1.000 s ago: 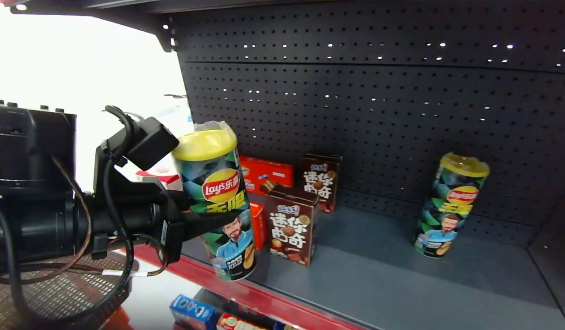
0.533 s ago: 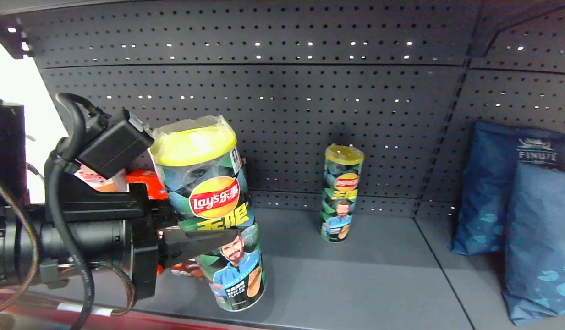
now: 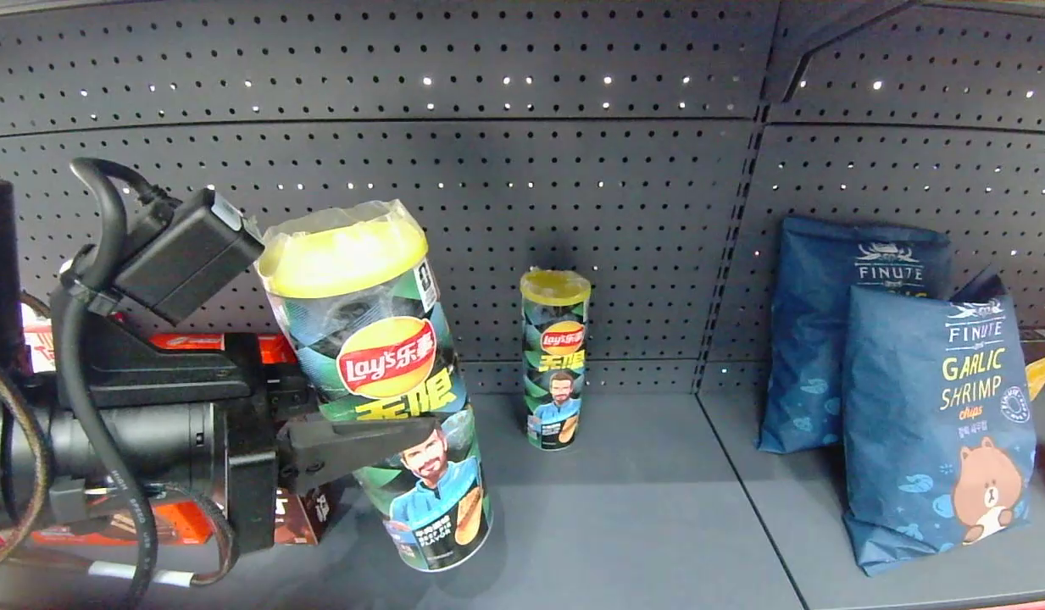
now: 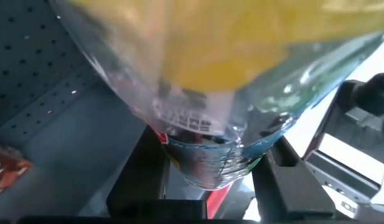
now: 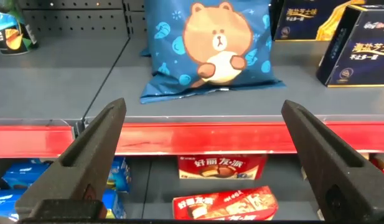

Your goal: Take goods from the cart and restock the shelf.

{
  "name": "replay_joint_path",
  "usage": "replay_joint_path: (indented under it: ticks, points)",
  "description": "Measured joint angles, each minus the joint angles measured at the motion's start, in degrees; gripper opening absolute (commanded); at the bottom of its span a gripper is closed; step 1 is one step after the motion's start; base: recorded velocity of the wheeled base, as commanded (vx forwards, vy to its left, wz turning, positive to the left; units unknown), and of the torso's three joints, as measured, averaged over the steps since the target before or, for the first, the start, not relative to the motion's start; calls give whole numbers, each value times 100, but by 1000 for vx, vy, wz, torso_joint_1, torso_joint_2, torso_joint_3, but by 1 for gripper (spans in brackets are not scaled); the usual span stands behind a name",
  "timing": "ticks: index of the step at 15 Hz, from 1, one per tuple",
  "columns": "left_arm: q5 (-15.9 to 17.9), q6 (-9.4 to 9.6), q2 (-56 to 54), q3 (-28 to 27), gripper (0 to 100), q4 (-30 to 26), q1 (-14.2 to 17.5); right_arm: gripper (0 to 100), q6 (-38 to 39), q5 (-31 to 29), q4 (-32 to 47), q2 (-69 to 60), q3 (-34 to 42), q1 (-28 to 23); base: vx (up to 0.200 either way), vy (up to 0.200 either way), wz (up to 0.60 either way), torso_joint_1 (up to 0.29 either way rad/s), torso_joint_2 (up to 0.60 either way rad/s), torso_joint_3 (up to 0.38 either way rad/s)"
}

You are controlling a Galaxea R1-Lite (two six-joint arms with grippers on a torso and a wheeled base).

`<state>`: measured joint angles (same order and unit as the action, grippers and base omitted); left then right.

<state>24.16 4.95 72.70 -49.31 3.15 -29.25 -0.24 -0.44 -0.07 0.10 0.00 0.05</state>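
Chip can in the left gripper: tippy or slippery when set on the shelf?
Likely tippy: the chip can is tall, narrow and tilted in the left gripper, so it may topple if released that way. The clear wrap bunched over its lid looks slick; a grip up there could slip.

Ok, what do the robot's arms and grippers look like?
The left gripper: black, flat tapered fingers, boxy black wrist camera on top, thick black cable looping behind, thin brown wires below. The right gripper: two dark, textured, wedge-shaped fingers.
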Motion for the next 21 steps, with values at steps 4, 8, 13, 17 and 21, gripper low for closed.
replay_joint_path:
  ticks: [4, 8, 13, 17, 21]
  points:
    - [2, -5, -5, 34, 0, -2, 30, 100, -16, 1, 0, 0, 0, -5, 0, 0, 150, 1, 1, 1]
    - [2, -2, -7, 59, 0, 5, 48, 100, -9, 0, 5, 0, 0, 0, 0, 0, 150, 2, 1, 1]
    - [-2, -5, -5, 66, 0, 0, 63, 100, -9, 0, 0, 0, 0, -5, 0, 0, 0, 0, 0, 0]
    - [0, -11, -9, 194, 0, -2, 85, 100, 2, -5, 0, 0, 0, -5, 0, 0, 0, 0, 0, 0]
    - [-13, -13, -38, 240, 0, 7, 96, 100, 2, -10, 0, 0, 0, -2, 0, 0, 0, 0, 0, 0]
